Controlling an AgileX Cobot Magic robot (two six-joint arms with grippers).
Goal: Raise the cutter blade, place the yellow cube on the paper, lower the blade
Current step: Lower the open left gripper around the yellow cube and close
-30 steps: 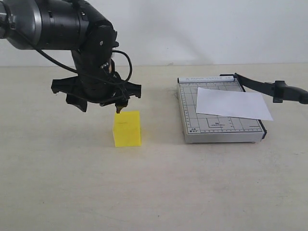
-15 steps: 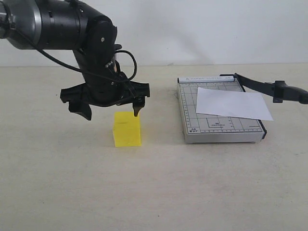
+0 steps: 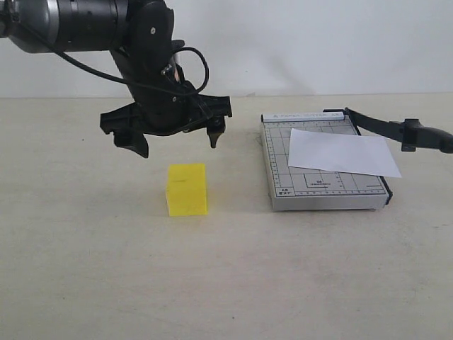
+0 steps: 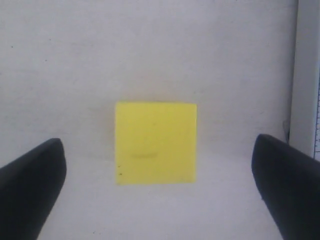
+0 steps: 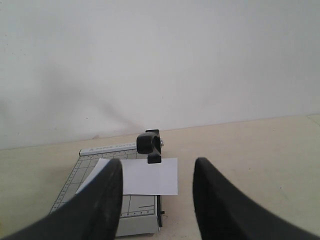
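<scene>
The left gripper (image 3: 178, 146) has been lifted and shifted, and is now centred over the yellow cube (image 3: 187, 189), jaws spread wide, nothing held. The cube is left on the table (image 3: 106, 269), with the cutter blade (image 3: 386, 129) raised clear of the paper (image 3: 343, 153); a grasp is judged next

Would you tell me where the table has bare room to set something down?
The widest bare stretch is the table on the camera's side of the yellow cube and grey board. The gap between them is bare but narrow. Crowded: above the cube, under the left arm's open jaws, and beside the raised cutter blade.
</scene>
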